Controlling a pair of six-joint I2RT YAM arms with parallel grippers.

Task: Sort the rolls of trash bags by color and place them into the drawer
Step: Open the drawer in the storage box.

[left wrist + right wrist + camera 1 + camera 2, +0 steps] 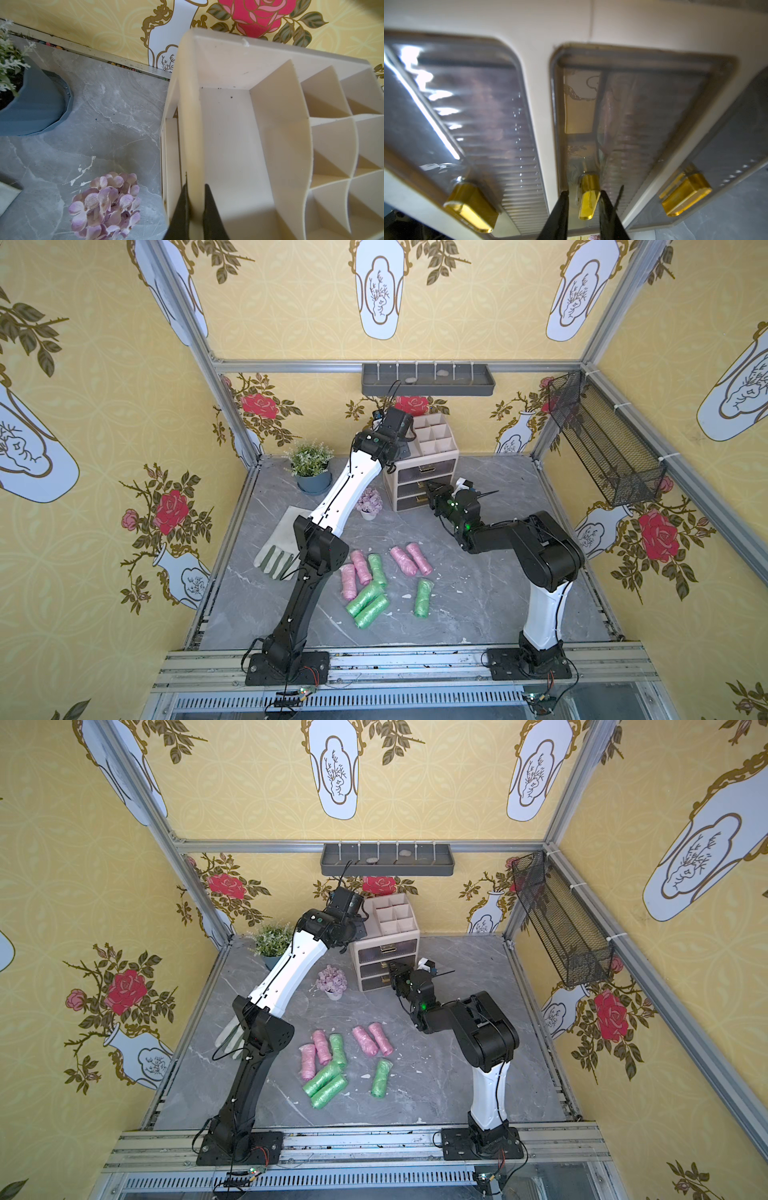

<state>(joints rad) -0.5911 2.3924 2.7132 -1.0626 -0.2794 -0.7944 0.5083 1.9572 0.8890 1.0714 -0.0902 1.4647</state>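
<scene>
My left pincer is clamped on the organiser's side wall, steadying it. Pink rolls and green rolls lie mixed near the counter's front edge. My right pincer stands slightly apart around the shut middle drawer's gold handle.

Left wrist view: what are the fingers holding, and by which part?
The organizer, by the top edge of its side wall; the fingers pinch that wall from both sides.

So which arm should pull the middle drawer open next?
Right. The right gripper straddles the middle drawer's handle, ready to pull; the left gripper is shut on the organizer's wall, probably steadying it.
</scene>
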